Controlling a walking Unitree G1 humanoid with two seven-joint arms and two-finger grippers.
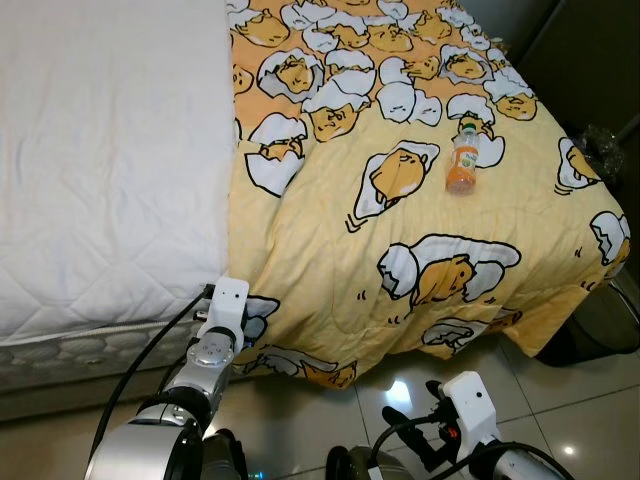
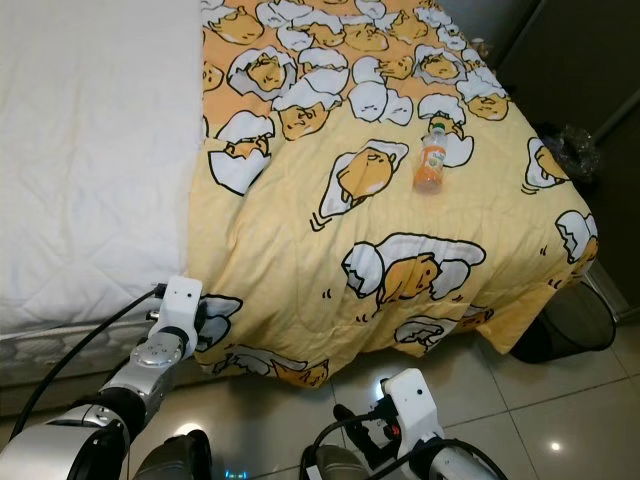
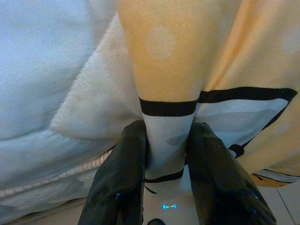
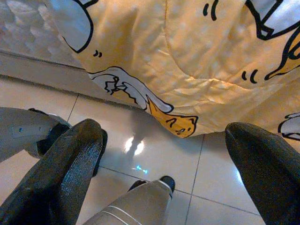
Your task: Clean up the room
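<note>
Left tool (image 3: pixel 168 154) clamped on yellow blanket (image 3: pixel 187 70) edge; right tool (image 4: pixel 164 140) wide apart, holding nothing.

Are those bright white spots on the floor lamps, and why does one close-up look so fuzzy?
Eye views: the spots are ceiling light glaring off the glossy floor tiles. Right wrist view: the same glare, with the open fingers sharp enough. Left wrist view: the blanket pinched between the fingers sits very close, so it looks soft and bluish.

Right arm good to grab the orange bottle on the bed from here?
Probably not. The right gripper hangs open, low over the floor, while the bottle lies far up the blanket. Nothing blocks it, but the robot would likely need to lean in.
</note>
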